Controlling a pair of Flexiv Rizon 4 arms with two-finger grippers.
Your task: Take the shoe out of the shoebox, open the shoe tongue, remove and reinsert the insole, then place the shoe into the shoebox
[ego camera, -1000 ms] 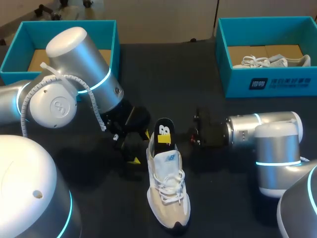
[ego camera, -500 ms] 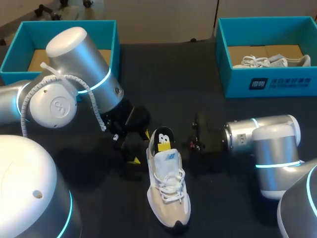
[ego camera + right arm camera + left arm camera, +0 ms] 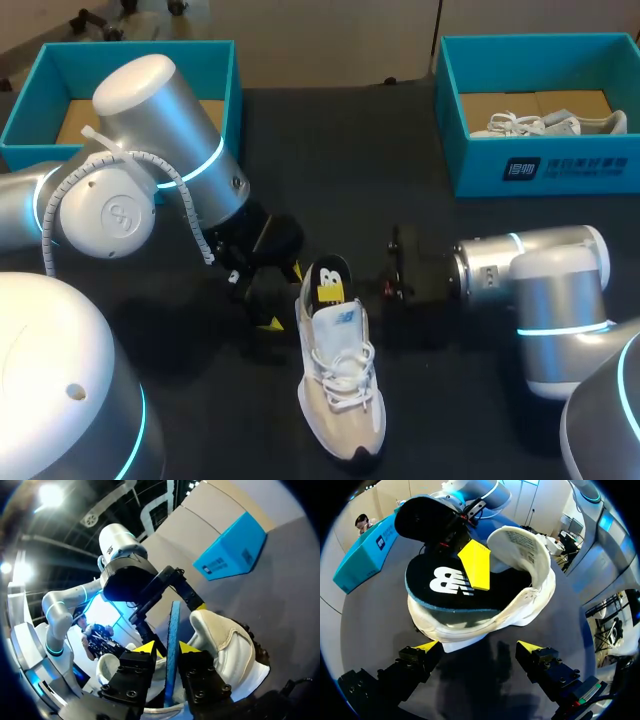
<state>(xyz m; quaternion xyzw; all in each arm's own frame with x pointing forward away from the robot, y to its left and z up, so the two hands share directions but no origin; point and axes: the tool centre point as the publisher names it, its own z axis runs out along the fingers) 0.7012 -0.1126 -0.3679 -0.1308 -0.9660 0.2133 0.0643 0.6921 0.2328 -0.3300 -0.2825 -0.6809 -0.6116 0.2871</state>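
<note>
Shoe (image 3: 340, 390) lies on the tabletop (image 3: 450, 410) out of both boxes, toe nearest the robot, heel pointing away, laces up.

Insole (image 3: 331, 280) is black with a white logo. It sticks up out of the heel opening, tilted, its lower end inside the shoe.

In the left wrist view the tongue (image 3: 522, 542) stands raised beyond the insole.

Left pincer (image 3: 283, 297) is just beside the heel on the left. It is released, fingers spread wide and holding nothing. In its wrist view the heel sits just ahead of the two yellow tips, not between them.

Right pincer (image 3: 392, 275) comes in from the right at heel level. It is part open around the insole. The right wrist view shows the insole's blue edge (image 3: 172, 630) standing upright between the yellow tips, a finger on each side. The left wrist view shows it at the insole's far end.

Both arms stay low over the tabletop, one on each side of the heel.

Left box (image 3: 140, 45), teal, sits at the far left with a cardboard floor showing. Right box (image 3: 540, 170), teal, sits at the far right, well apart from the shoe. A second shoe (image 3: 545, 122), white, lies inside it.
</note>
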